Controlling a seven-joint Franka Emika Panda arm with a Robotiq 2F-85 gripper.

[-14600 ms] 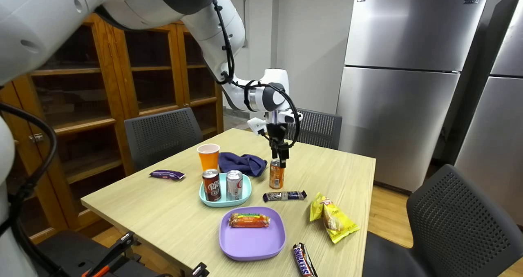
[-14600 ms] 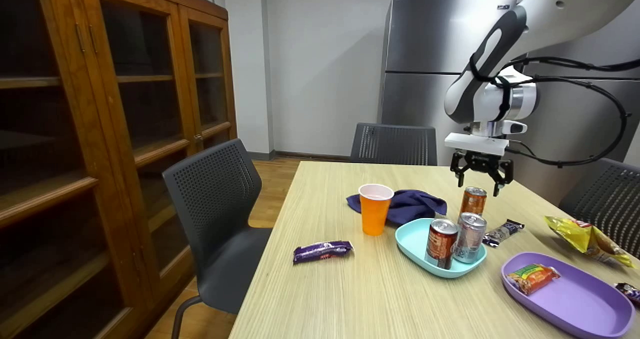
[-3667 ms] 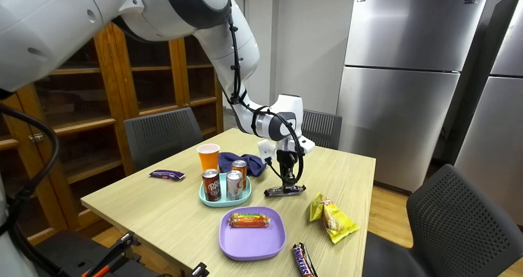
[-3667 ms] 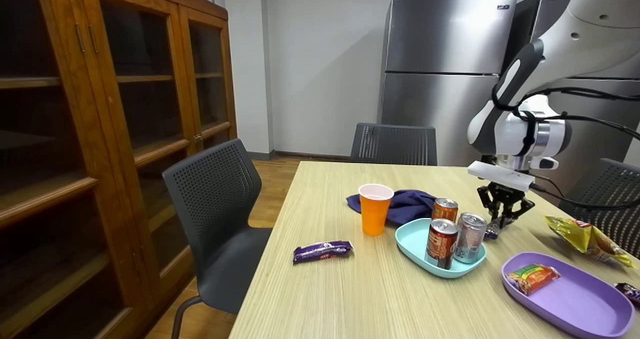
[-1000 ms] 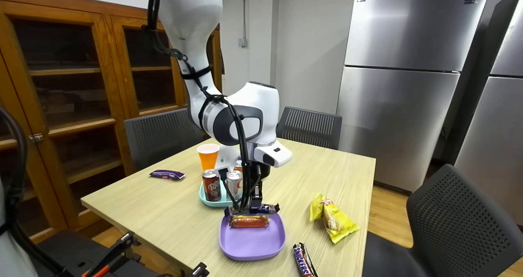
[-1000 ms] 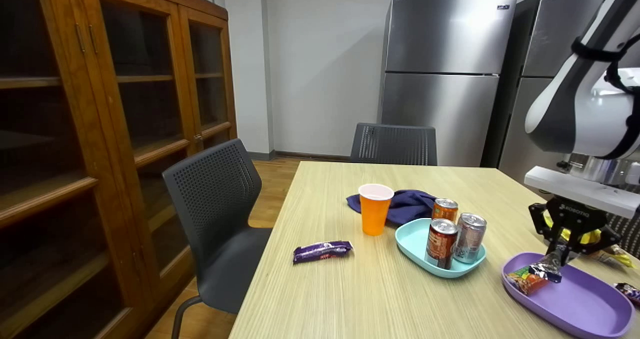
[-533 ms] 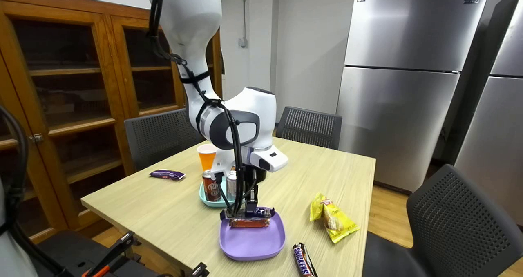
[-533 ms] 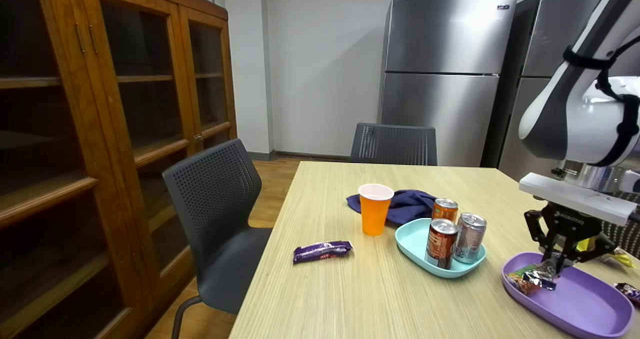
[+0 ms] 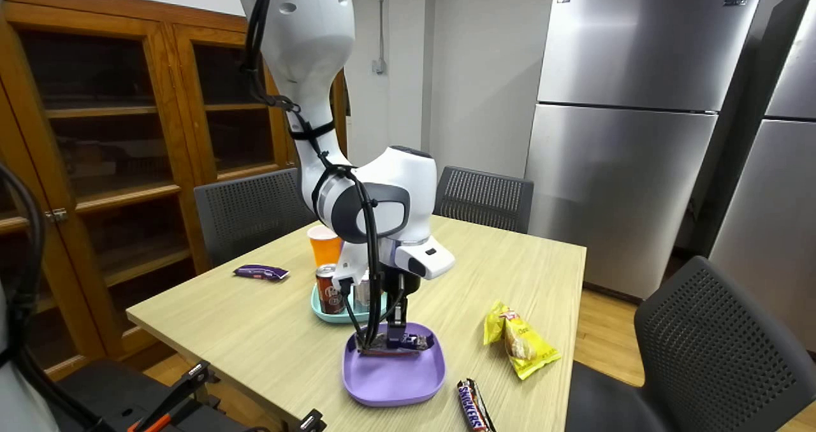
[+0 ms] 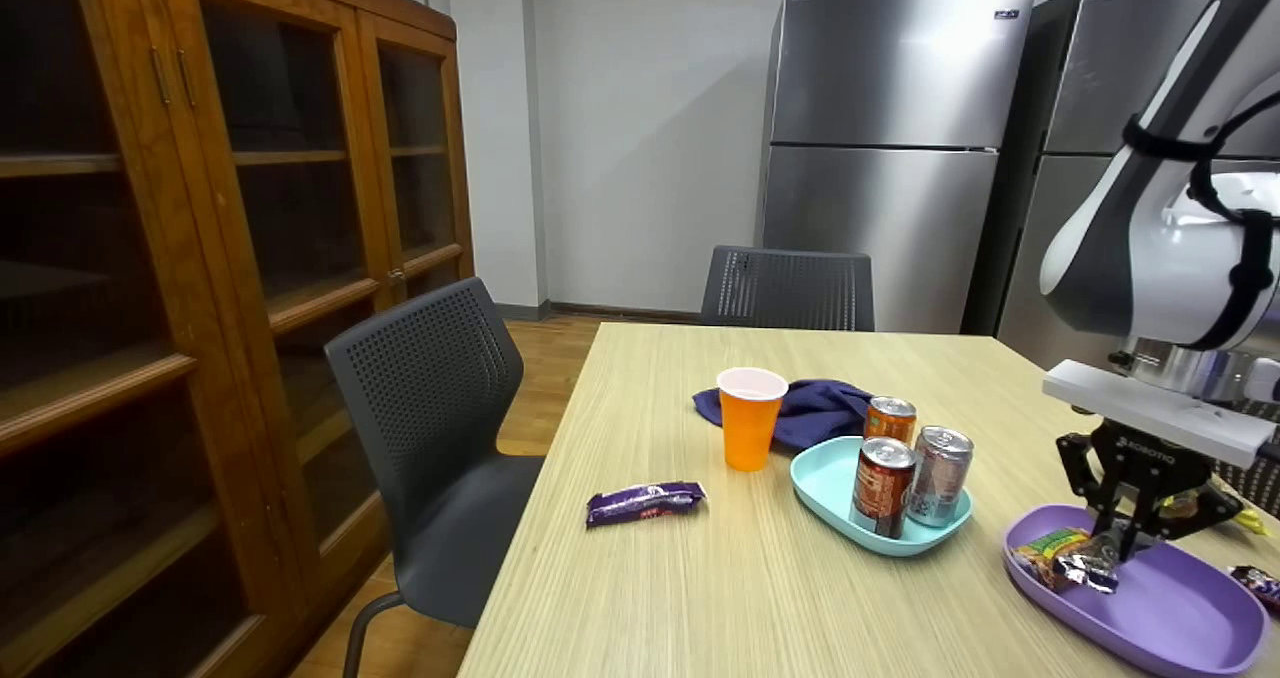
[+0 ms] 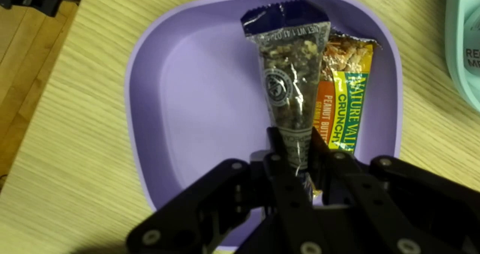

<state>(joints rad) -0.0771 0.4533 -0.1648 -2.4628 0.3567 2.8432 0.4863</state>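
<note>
Gripper (image 11: 294, 141) pinches a nut bar (image 11: 287, 70) tight, low over the purple plate (image 11: 210, 108), close to the granola bar (image 11: 347, 108). Best to hold it flat, go slowly and let go softly, so the two don't bump.

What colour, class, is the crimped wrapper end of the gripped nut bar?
Dark blue; the crimped end shows best in the wrist view.
</note>
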